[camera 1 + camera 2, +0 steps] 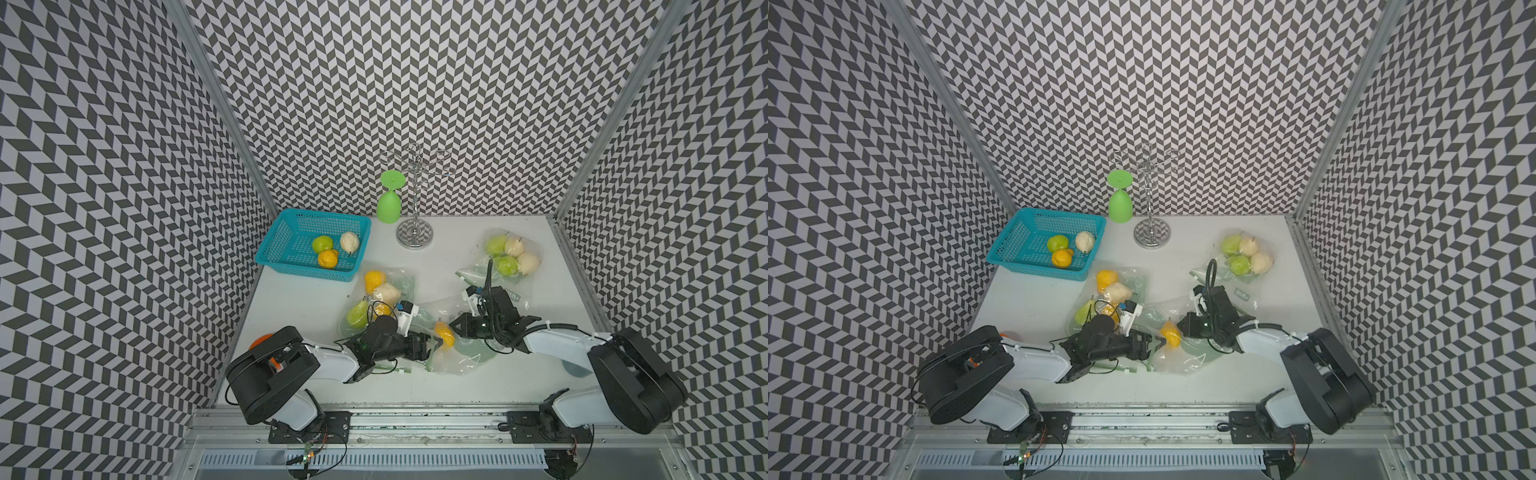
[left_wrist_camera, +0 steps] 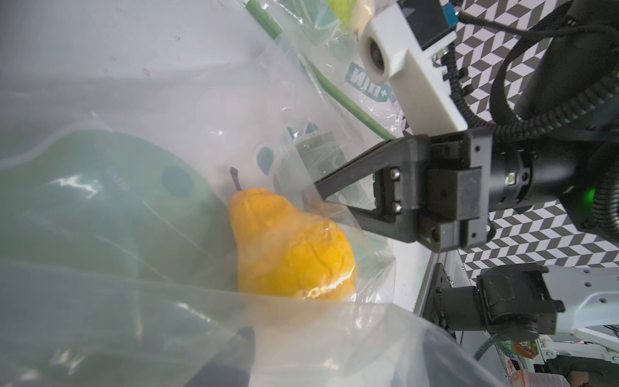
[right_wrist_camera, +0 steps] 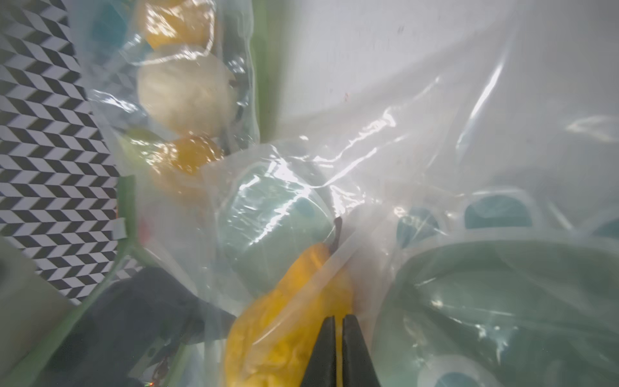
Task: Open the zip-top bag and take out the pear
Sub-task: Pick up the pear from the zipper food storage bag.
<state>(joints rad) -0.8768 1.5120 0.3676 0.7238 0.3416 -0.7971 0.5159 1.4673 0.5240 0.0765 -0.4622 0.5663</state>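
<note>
A yellow pear [image 1: 444, 334] [image 1: 1171, 332] lies inside the clear zip-top bag [image 1: 457, 361] at the table's middle front. My left gripper [image 1: 432, 345] is open at the bag's left end, just short of the pear. In the left wrist view its fingers [image 2: 234, 355] show blurred through the film, wide apart, with the pear [image 2: 291, 248] ahead of them. My right gripper [image 1: 454, 328] [image 2: 316, 191] is shut, pinching the bag's film beside the pear. In the right wrist view the closed gripper [image 3: 338, 321] rests on film over the pear [image 3: 284, 318].
A teal basket [image 1: 286, 232] at the back left holds three fruits. An upturned green goblet [image 1: 389, 203] and a metal rack [image 1: 414, 232] stand at the back. Two other fruit bags lie at the left [image 1: 382, 299] and back right [image 1: 511, 253].
</note>
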